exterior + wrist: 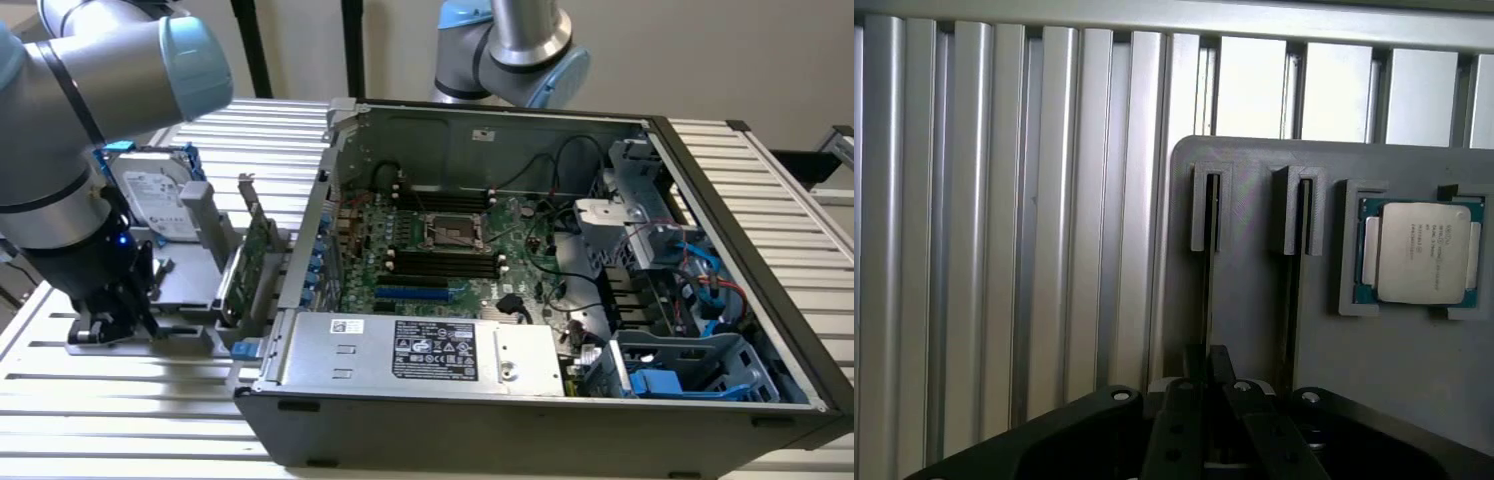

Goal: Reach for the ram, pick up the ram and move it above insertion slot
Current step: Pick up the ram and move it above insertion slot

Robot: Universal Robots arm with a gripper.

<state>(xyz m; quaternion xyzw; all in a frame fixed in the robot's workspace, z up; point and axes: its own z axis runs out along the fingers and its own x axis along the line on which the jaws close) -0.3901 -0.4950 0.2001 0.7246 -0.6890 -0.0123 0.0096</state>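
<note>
In the wrist view the ram (1206, 270) shows edge-on as a thin strip standing in one narrow slot of the grey holder (1254, 300). My gripper (1209, 352) has its fingers drawn together over that strip, shut on the ram, which still sits in its slot. In the exterior view the gripper (114, 322) is low over the holder (187, 335) at the exterior view's left, and my arm hides the ram. The dark memory slots (441, 262) lie on the motherboard inside the open computer case (400, 400).
A larger green card with a metal bracket (254, 262) and a hard drive (154, 190) stand in the holder beside my gripper. A processor (1419, 252) rests in a holder recess. A second arm (514, 50) rises behind the case. Cables and a drive cage fill the case's right side.
</note>
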